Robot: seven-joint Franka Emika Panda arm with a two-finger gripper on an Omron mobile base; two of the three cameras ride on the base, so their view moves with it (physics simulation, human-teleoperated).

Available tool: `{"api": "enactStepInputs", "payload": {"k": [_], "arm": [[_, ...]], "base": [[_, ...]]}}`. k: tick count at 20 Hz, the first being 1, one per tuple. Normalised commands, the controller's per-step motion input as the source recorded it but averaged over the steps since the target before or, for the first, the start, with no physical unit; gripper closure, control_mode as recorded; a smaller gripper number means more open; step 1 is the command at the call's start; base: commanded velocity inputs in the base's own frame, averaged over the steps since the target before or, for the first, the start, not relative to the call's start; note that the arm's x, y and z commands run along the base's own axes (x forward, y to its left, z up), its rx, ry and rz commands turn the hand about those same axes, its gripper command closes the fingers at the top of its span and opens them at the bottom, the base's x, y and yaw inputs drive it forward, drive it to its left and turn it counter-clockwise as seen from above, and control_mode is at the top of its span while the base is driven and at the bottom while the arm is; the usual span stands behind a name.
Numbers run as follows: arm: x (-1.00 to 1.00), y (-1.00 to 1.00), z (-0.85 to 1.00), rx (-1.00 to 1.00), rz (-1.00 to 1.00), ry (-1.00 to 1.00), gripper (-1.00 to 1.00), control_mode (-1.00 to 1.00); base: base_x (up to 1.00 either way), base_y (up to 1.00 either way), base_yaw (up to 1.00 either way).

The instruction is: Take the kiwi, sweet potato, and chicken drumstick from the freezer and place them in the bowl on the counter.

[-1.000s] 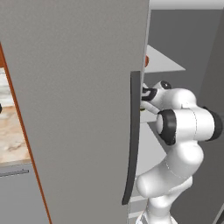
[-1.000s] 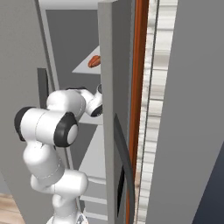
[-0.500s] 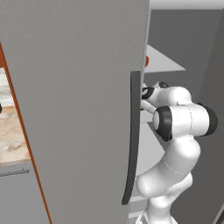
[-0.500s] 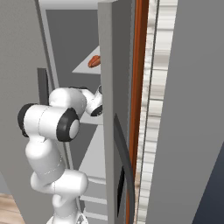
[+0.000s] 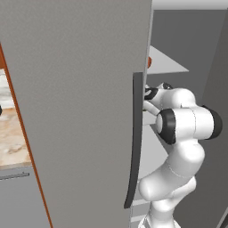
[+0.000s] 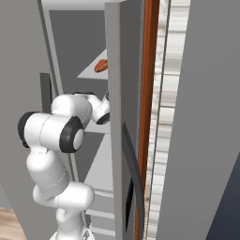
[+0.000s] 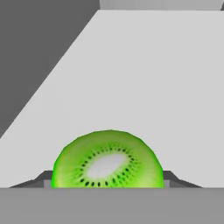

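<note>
Bottom centre of hand view: bright-green halved kiwi (image 7: pixel 107 160), pale core ringed w/ black seeds, sitting between the dark finger tips (image 7: pixel 43 178) — pinched or merely flanked, can't tell. Beyond it, pale grey shelf (image 7: pixel 144 78) running to upper frame. In left base view, flat matte grey freezer door (image 5: pixel 75 102) w/ long dark vertical handle (image 5: pixel 135 138) filling left and centre; white arm (image 5: pixel 185 127) reaching in at right. Farther up in right base view, orange-red item (image 6: pixel 100 65) on upper shelf — too small to identify. Beige marbled counter (image 5: pixel 11 142) at left edge of left base view.
</note>
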Motion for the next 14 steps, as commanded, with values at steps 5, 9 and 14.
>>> {"api": "enactStepInputs", "payload": {"k": [5,9,14], "arm": [[-0.72,-0.14,0.17,0.00,0.00,-0.06,1.00,-1.00],[-0.91,-0.03,0.44,-0.01,0.00,-0.01,1.00,-1.00],[-0.72,0.01,0.73,-0.03,0.00,0.00,1.00,-1.00]], "base": [[0.00,0.00,0.00],[0.00,0.00,0.00],[0.00,0.00,0.00]]}}
